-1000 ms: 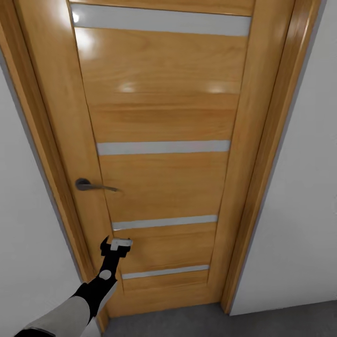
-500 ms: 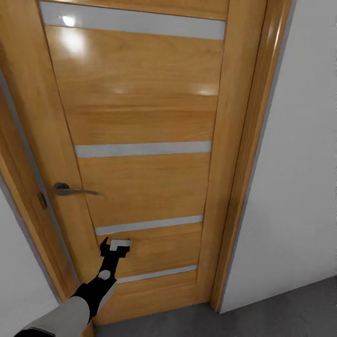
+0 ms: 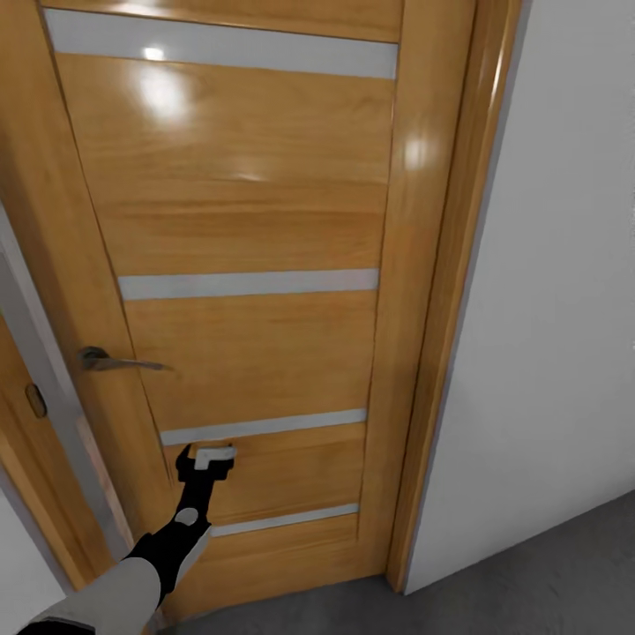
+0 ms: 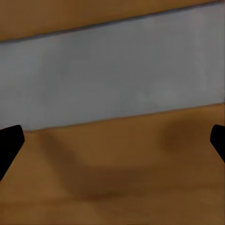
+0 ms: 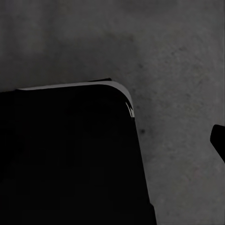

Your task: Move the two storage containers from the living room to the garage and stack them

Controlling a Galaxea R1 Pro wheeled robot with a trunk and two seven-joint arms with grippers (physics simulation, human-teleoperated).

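**Q:** Right up against the door (image 3: pixel 256 344) — that's where the left gripper (image 3: pixel 205 458) was, yeah? What was it even doing there?

**A:** Pretty much. From the head camera its tip sat on or just off the lower panel, directly under one frosted strip (image 3: pixel 263 426) with another strip below it. The handle (image 3: pixel 110 361) was up and off to the gripper's left, well apart from it. So it wasn't on the handle at all, more like pressed flat to the wood.

**Q:** Open or closed fingers?

**A:** Wide, and holding nothing. In the left wrist camera the two dark fingertips (image 4: pixel 10 145) sat way out at opposite edges with just wood and grey strip between them. The right gripper I couldn't tell: one finger (image 5: pixel 219 138) poked in over the grey concrete floor (image 5: pixel 187 70) beside a big dark body part.

**Q:** And the orange boxes?

**A:** Neither box turned up in any camera, so I couldn't say where they were.

**Q:** So which step was this?

**A:** My guess: getting through the door, a travel step. On the handle side there was a gap at the frame (image 3: pixel 35 401), so it looked ajar. Next move probably called for a steady push with the base rolling forward, keeping the arm clear of the frame.
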